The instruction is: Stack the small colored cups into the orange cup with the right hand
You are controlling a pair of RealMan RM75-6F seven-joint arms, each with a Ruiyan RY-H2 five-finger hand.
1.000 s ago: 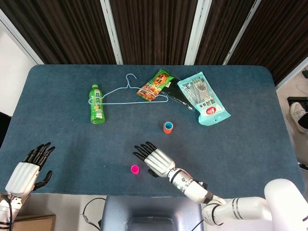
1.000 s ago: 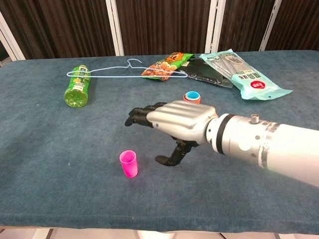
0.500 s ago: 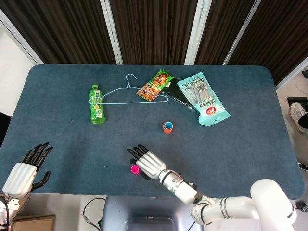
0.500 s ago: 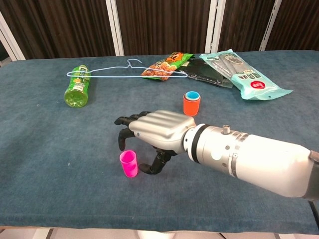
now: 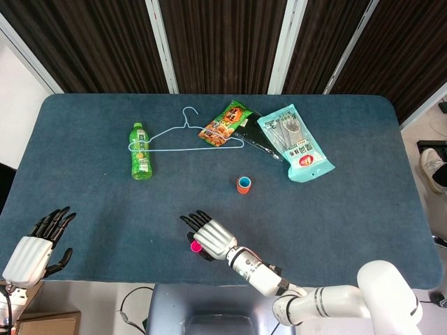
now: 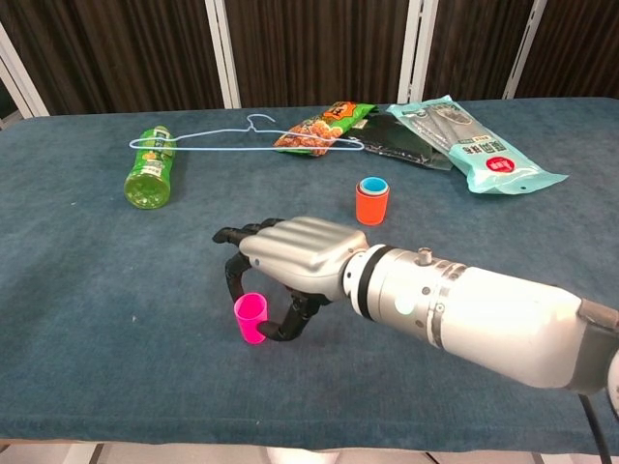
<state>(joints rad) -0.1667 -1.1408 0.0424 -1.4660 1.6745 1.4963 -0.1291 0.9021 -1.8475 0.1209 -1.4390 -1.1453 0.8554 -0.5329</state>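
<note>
The pink cup [image 6: 250,317] is stood upright near the table's [image 5: 363,209] front edge, well apart from the orange cup [image 6: 371,201], which carries a blue cup [image 6: 372,186] nested inside, and a wide stretch of bare blue cloth is left between them. Compared with a second ago, the right hand [image 6: 290,259] has been brought leftward and down so that its dark fingers [image 6: 235,273] and thumb are curled around the pink cup, though a firm grip cannot be confirmed. The left hand [image 5: 33,248] is held with fingers spread and nothing in it over the table's near left corner.
</note>
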